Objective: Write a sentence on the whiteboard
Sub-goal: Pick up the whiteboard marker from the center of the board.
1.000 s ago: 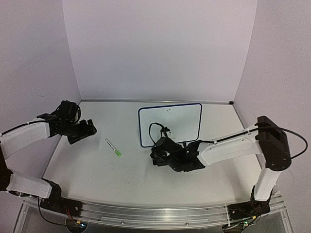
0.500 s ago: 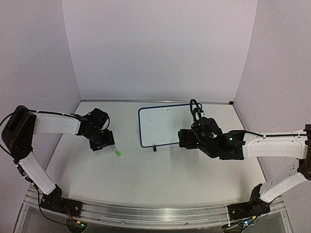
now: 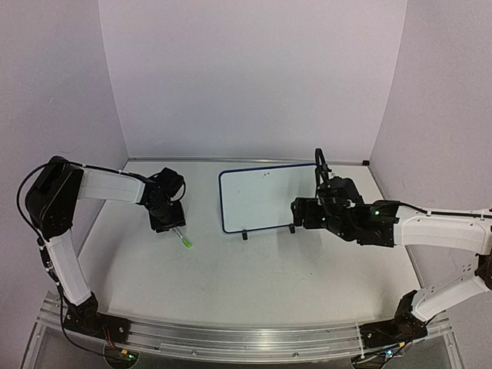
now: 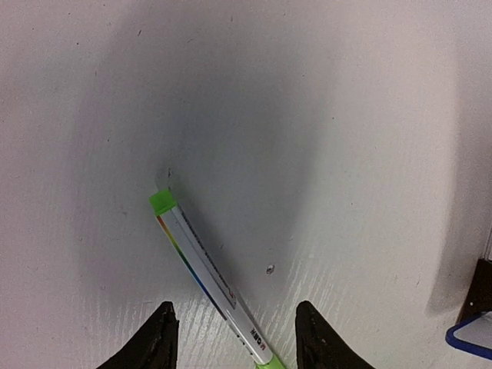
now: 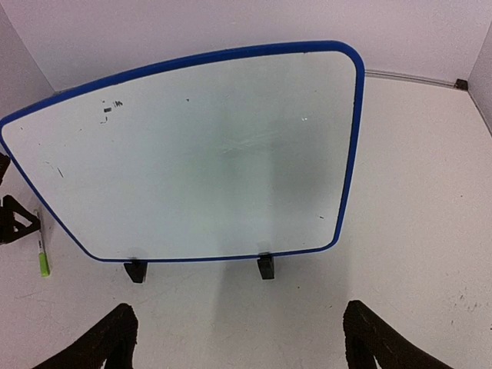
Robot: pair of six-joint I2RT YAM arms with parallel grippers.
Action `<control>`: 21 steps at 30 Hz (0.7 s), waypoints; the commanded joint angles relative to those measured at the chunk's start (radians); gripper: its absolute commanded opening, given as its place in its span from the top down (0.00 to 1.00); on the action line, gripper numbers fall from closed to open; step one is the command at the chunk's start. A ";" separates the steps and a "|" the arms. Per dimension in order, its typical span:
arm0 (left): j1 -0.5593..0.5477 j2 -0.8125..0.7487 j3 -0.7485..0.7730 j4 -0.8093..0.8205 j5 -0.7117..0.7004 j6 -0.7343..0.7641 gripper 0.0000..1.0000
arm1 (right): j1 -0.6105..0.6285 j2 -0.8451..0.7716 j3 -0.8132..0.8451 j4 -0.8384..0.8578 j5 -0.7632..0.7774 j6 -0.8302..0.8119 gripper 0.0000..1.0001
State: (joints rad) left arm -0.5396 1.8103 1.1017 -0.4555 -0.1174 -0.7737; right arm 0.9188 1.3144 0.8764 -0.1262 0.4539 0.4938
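Both arms are smooth white plastic tube links (image 3: 108, 183) joined by chunky black joint housings (image 3: 48, 196). At the right of the overhead frame a thin black cable (image 3: 317, 161) loops above a black wrist block, where a small green light (image 3: 377, 209) glows. Blunt matte-black fingers (image 4: 160, 342) rise from each wrist view's lower edge.
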 commanded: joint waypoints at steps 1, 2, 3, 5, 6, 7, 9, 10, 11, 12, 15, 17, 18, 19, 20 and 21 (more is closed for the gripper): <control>0.003 0.051 0.083 -0.062 -0.041 0.027 0.52 | -0.003 -0.002 -0.003 -0.004 -0.020 0.014 0.12; 0.003 0.059 0.091 -0.069 -0.042 0.030 0.53 | -0.003 -0.003 -0.002 -0.004 -0.022 0.016 0.12; 0.003 0.067 0.093 -0.072 -0.043 0.032 0.53 | -0.002 -0.003 0.000 -0.004 -0.023 0.017 0.12; 0.003 0.079 0.096 -0.082 -0.048 0.040 0.54 | -0.002 -0.003 0.003 -0.004 -0.023 0.018 0.12; 0.003 0.085 0.100 -0.088 -0.052 0.045 0.54 | -0.002 -0.003 0.005 -0.004 -0.023 0.019 0.13; 0.003 0.091 0.103 -0.096 -0.056 0.049 0.55 | -0.002 -0.006 0.006 -0.005 -0.022 0.020 0.13; 0.003 0.104 0.112 -0.112 -0.064 0.055 0.58 | -0.002 -0.012 0.008 -0.006 -0.020 0.022 0.13; 0.003 0.110 0.116 -0.117 -0.068 0.061 0.60 | -0.002 -0.016 0.008 -0.006 -0.020 0.024 0.13; 0.003 0.113 0.117 -0.118 -0.071 0.066 0.62 | -0.002 -0.020 0.007 -0.006 -0.018 0.026 0.13; 0.003 0.115 0.118 -0.117 -0.072 0.073 0.64 | -0.003 -0.023 0.007 -0.006 -0.016 0.027 0.13; 0.003 0.129 0.126 -0.123 -0.071 0.104 0.73 | -0.003 -0.031 0.003 -0.007 -0.010 0.032 0.13; 0.003 0.141 0.134 -0.127 -0.064 0.124 0.77 | -0.003 -0.035 0.000 -0.008 -0.008 0.036 0.13; 0.003 0.145 0.135 -0.124 -0.058 0.135 0.79 | -0.002 -0.035 -0.001 -0.009 -0.007 0.040 0.13; 0.003 0.145 0.135 -0.120 -0.050 0.149 0.82 | -0.003 -0.036 -0.002 -0.012 -0.006 0.044 0.13; 0.003 0.145 0.133 -0.114 -0.039 0.162 0.84 | -0.003 -0.037 -0.003 -0.012 -0.005 0.047 0.13; 0.003 0.143 0.130 -0.104 -0.028 0.179 0.86 | -0.003 -0.038 -0.005 -0.013 -0.004 0.051 0.13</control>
State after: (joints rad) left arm -0.5396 1.9315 1.2078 -0.5568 -0.1681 -0.6647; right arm 0.9188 1.3047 0.8764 -0.1293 0.4294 0.5218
